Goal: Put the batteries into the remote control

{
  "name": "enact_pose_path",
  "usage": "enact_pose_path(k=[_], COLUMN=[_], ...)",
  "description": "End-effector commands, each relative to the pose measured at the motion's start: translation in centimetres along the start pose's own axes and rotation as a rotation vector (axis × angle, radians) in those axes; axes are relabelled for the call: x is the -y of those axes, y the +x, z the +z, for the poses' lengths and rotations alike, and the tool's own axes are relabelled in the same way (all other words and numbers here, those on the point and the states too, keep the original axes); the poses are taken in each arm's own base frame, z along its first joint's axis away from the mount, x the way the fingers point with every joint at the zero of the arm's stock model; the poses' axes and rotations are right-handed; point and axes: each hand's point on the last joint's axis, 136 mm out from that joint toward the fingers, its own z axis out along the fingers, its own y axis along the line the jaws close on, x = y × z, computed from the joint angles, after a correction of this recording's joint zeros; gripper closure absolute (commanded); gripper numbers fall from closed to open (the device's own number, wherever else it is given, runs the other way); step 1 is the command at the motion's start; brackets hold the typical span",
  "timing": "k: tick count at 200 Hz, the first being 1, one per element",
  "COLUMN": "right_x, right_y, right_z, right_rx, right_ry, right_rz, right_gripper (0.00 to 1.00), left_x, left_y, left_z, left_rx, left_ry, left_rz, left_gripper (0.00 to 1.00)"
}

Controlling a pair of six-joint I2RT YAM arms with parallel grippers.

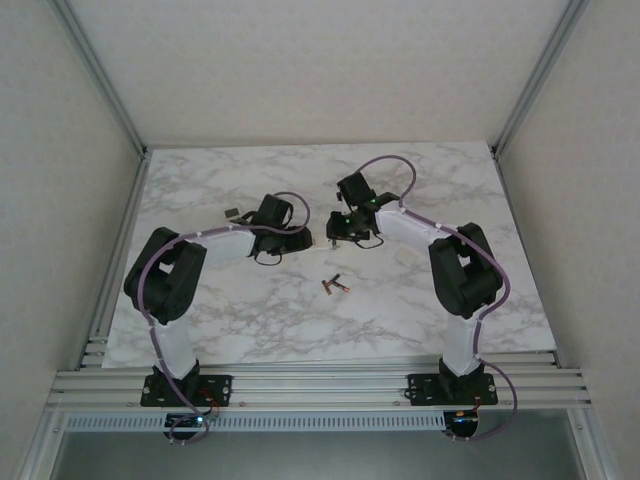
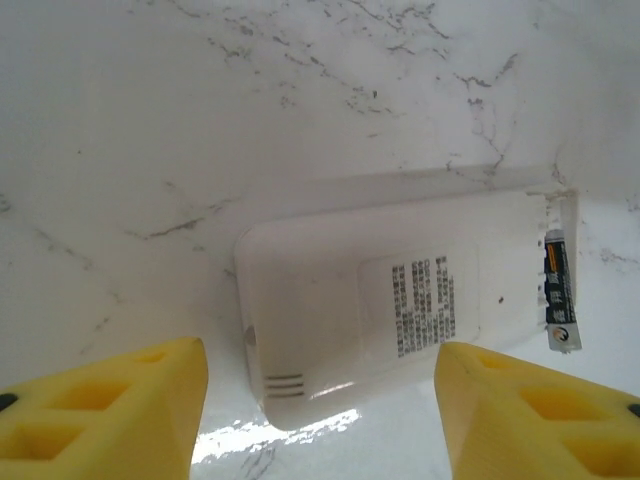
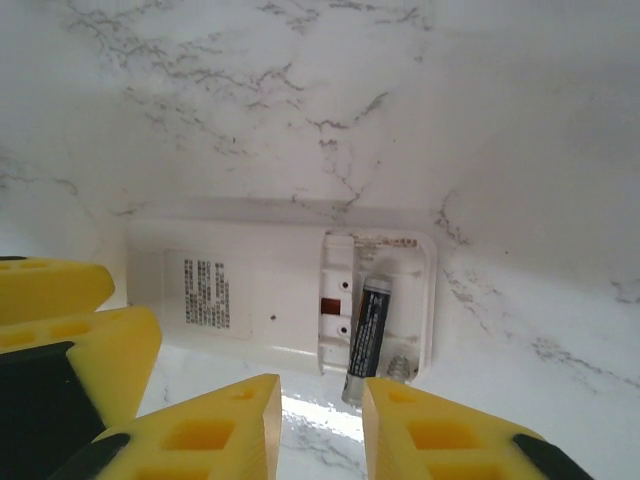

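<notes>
On the tabletop (image 1: 200,180), the remote control (image 3: 250,295) lies back-up, bay open, left tool (image 2: 320,365) apart over it, likely to steady it, right tool (image 3: 322,395) slightly apart behind a battery (image 3: 368,335) sitting askew inside.

A small dark piece (image 1: 231,211) lies on the white marble-patterned tabletop (image 1: 250,330).

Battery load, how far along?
Done: nothing clearly seated yet. In hand: one battery lies in the remote's open compartment, near end over the rim, right fingers open just in front of it; left fingers open at the remote's other end. Left: seat it; three more batteries lie loose on the table.
</notes>
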Motion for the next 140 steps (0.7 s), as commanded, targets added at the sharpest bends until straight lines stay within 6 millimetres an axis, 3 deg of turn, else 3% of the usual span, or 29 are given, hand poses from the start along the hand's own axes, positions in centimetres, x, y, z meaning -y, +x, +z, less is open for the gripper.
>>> enact_pose_path(k=[1,57,140], right_x=[1.1,1.2,1.3], right_y=[0.8,1.4,2.0], right_z=[1.5,3.4,4.2], right_rx=[-0.032,-0.077,-0.09], right_ry=[0.021,0.01,-0.009], right_rz=[0.03,0.036,0.028], right_gripper=[0.73,0.8,0.88], left_x=[0.1,0.3,0.0], left_y=[-0.7,-0.7,-0.4], left_z=[0.4,1.3,1.7], left_rx=[0.006,-0.017,-0.025], left_ry=[-0.001,0.011,0.004], left_rz=[0.005,0.009,0.001], left_gripper=[0.43,0.51,0.54])
